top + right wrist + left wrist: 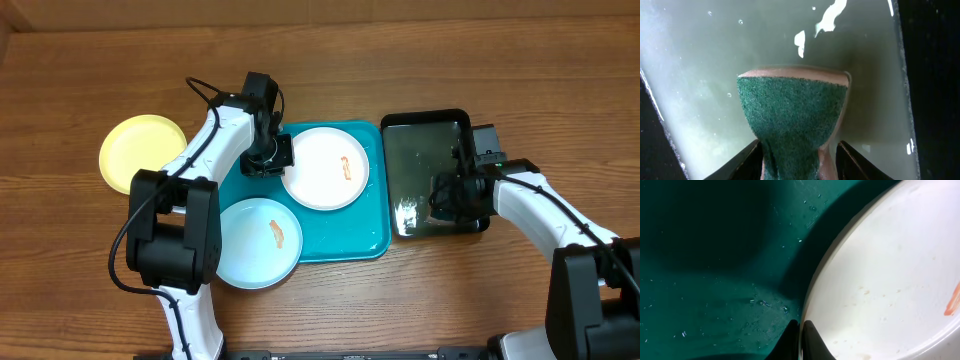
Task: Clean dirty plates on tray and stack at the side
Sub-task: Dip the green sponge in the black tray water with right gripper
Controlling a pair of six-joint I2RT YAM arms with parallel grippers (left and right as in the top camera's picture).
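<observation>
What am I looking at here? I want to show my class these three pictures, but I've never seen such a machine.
Two robot arms work at a wooden table. One picture looks down from above; the others come from cameras on each wrist. A teal tray holds a white plate and a light blue plate, both smeared; a yellow-green plate lies beside it. The left gripper pinches the white plate's rim. The right gripper holds a green sponge in a black basin of water.
</observation>
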